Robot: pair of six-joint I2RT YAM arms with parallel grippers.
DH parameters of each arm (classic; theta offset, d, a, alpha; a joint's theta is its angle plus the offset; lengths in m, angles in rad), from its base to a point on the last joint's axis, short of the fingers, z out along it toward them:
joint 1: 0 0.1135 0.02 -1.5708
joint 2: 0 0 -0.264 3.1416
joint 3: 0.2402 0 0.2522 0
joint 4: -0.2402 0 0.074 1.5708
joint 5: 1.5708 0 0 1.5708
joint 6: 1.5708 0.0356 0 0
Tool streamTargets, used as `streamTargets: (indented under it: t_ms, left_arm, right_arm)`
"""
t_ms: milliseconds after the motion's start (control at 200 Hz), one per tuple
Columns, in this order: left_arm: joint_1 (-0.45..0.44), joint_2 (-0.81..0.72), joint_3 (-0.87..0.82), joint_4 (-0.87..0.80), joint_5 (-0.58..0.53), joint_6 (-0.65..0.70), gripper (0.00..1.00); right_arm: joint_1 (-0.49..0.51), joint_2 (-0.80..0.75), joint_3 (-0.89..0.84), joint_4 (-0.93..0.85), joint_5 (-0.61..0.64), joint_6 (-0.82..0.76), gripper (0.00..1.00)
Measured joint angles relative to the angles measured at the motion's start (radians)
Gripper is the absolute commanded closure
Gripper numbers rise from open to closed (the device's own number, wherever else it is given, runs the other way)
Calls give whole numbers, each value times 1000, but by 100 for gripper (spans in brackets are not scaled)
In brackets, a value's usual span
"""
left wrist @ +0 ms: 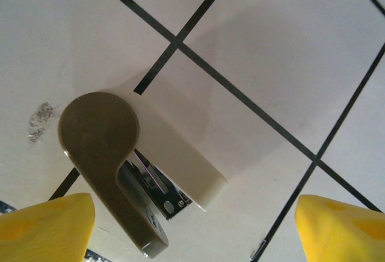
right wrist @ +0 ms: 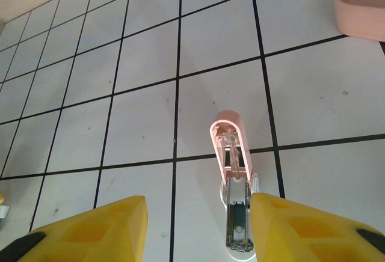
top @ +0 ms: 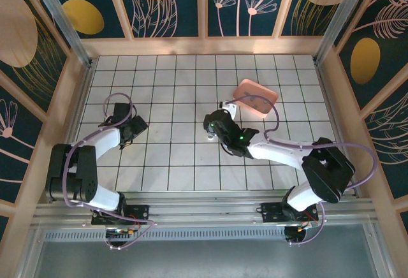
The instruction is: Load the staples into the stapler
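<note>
Open stapler (right wrist: 236, 172) lying on white tiles near pink tray (right wrist: 361, 9), rail exposed, between half-spread right gripper (right wrist: 197, 214) fingers, not pinched, left gripper (left wrist: 195, 220) spread wide over closed white-and-taupe stapler (left wrist: 174, 148)

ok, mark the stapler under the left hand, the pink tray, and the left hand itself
stapler (left wrist: 180, 145): left wrist view, pale side of its body.
pink tray (right wrist: 364, 9): right wrist view, its outer wall.
left hand (left wrist: 195, 197): left wrist view, midway between its yellow fingertips.
</note>
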Motion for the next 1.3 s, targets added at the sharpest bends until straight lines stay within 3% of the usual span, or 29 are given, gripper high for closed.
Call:
streamTargets:
  t_ms: [305, 566, 726, 911, 1056, 1176, 1301]
  left_arm:
    - [0, 92, 86, 15, -50, 63, 22]
    - [0, 160, 112, 24, -56, 113, 41]
    - [0, 155, 101, 25, -57, 130, 56]
    - [3, 103, 77, 1, -43, 147, 67]
    - [3, 40, 78, -25, 20, 185, 75]
    - [3, -14, 80, -40, 139, 251, 70]
    - [3, -69, 85, -43, 290, 351, 74]
  right_arm:
    - [-4, -24, -26, 7, 0, -7, 52]
    - [-11, -49, -36, 10, 1, -7, 52]
    - [-12, -56, -40, 14, 4, -7, 52]
    - [-14, -66, -62, 37, 4, -26, 52]
    - [-19, -87, -103, 93, 1, -58, 52]
    - [-25, -129, -171, 189, -15, -132, 53]
    - [-37, -185, -256, 307, -62, -256, 54]
